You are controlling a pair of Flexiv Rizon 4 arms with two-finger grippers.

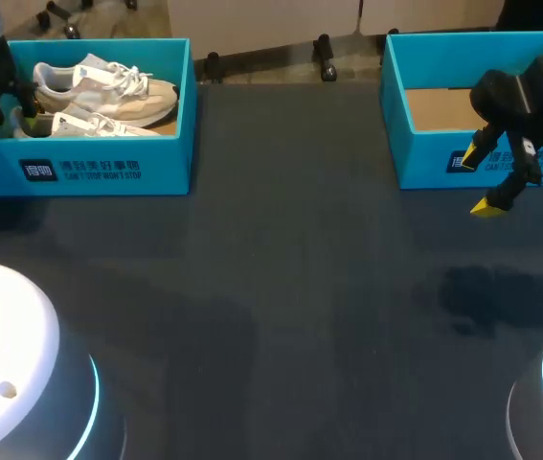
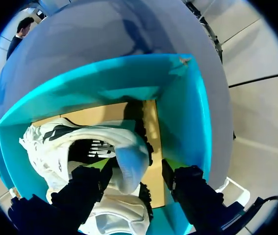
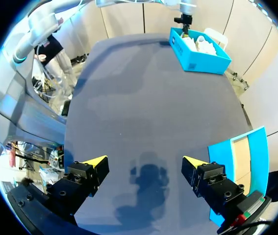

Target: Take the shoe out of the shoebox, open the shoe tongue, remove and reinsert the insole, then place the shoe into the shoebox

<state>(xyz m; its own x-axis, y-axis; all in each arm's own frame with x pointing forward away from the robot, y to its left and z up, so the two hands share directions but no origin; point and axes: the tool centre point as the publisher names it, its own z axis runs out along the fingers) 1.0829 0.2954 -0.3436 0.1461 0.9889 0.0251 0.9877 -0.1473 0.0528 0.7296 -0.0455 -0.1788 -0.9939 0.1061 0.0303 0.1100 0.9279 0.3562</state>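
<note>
Shoe (image 1: 108,91), white and beige; laced

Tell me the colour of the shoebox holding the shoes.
The shoebox is turquoise blue, with a brown cardboard floor; the head view shows it best.

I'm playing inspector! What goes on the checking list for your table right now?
Surface: dark table, with both boxes along its far edge.
Job's things: blue shoebox at the far left holds two pale shoes. A second blue box at the far right shows only its cardboard floor.
Clutter: nothing seen.
Grippers: left gripper is down in the shoebox, open, with its fingers either side of the front shoe at its heel end. Right gripper is open, above the table in front of the second blue box.
Cables: nothing seen on the table.
Surroundings: nothing seen reaching over the table.
</note>
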